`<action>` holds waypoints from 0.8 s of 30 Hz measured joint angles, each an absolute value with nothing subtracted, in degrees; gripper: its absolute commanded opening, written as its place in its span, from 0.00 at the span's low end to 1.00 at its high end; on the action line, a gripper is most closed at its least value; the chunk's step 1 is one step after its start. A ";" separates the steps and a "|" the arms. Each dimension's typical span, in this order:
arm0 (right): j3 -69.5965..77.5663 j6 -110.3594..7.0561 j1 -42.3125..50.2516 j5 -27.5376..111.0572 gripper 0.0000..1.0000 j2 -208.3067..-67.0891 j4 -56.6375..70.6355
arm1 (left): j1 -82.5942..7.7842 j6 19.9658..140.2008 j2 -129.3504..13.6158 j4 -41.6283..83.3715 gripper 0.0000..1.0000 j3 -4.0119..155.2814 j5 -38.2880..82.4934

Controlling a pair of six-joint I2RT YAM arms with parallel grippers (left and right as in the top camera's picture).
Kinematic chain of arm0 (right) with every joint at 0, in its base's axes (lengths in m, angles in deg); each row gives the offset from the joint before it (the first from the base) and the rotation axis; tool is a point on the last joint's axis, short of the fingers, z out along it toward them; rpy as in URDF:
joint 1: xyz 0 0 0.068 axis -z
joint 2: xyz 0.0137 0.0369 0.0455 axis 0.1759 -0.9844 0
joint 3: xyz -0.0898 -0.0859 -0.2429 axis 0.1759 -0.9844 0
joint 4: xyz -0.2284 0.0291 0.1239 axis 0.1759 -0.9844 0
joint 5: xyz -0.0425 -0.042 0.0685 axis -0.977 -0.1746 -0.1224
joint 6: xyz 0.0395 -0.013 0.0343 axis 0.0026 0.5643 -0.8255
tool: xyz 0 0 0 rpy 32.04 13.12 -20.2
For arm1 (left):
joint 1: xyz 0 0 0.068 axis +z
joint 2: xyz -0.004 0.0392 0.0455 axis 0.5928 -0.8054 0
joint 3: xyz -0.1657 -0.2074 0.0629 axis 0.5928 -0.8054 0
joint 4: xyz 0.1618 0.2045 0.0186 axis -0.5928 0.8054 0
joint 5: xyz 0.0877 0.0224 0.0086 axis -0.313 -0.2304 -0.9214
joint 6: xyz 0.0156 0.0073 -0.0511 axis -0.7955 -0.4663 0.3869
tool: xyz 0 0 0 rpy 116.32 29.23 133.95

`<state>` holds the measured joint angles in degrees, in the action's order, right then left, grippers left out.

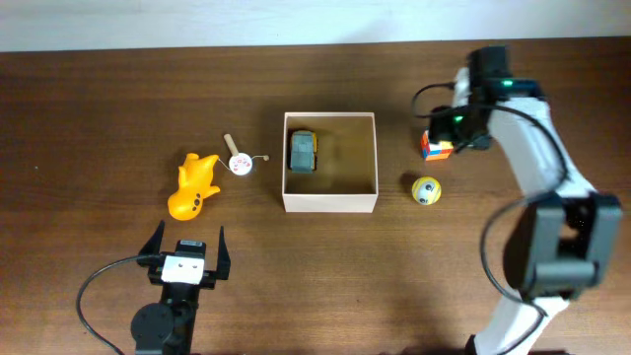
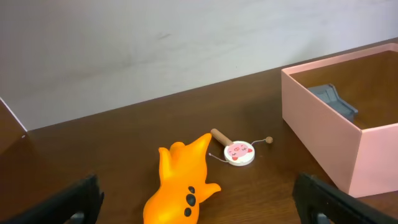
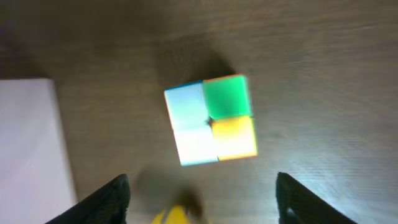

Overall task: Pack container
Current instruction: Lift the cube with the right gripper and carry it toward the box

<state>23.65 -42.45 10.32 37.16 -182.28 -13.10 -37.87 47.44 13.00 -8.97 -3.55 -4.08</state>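
The container (image 1: 329, 201) is a square open box, pink outside and tan inside, at the table's middle. A grey-blue toy car (image 1: 303, 151) lies in its left part; the box (image 2: 323, 140) and car (image 2: 334, 101) also show in the left wrist view. My right gripper (image 1: 455, 128) is open right above a colourful cube (image 1: 435, 147), which sits on the table below the fingers in the right wrist view (image 3: 211, 118). A yellow ball (image 1: 426, 190) lies right of the box. My left gripper (image 1: 185, 252) is open and empty, near an orange whale toy (image 1: 194, 184).
A small white round rattle drum with a wooden handle (image 1: 239, 161) lies between the whale and the box, and shows in the left wrist view (image 2: 239, 153). The whale also shows there (image 2: 181, 183). A pale wall runs behind the table's far edge.
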 measured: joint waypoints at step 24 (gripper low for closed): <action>23.65 -32.72 8.44 33.64 0.76 -189.07 -3.09 | -37.87 47.44 13.00 -8.97 0.99 -3.55 -4.08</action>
